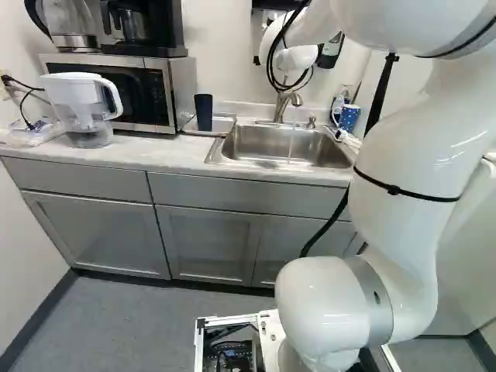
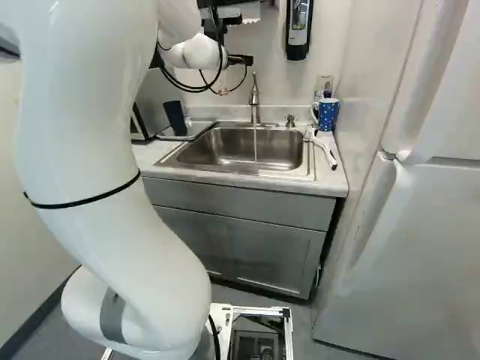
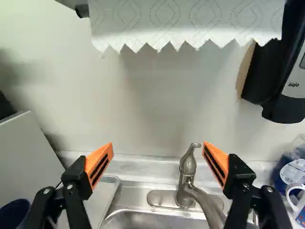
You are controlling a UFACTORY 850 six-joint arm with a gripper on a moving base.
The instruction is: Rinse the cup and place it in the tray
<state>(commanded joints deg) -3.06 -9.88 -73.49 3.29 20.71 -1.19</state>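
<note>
Tool (image 3: pixel 157 150) of a white robot arm, spread wide, its two orange pads well apart with nothing held between them. Beyond it stands a metal faucet (image 3: pixel 188 174); a thin stream of water (image 2: pixel 255 146) falls into the steel sink (image 1: pixel 285 146), right of centre in the upper half of the left base view. Beside the sink on the pale tabletop (image 1: pixel 167 153) lies a shallow tray (image 2: pixel 199 128). A tall dark blue cup (image 1: pixel 203 112), most likely the one meant, stands upright, apparently inside the tray's rim, at upper left of centre in the left base view. A spotted mug (image 2: pixel 328 114) with a handle is at the upper right of the right base view, across the sink.

The cup looks light and stiff, with smooth sides narrowing slightly toward the base; its material cannot be told. Whether it has been rinsed is not visible; if wet, it would probably be slippery. Should it need lifting, the best hold is likely from two opposite sides around mid-height, level and gentle, clear of the lip. A high or one-sided push could tip it, and pads might slide down the taper
</note>
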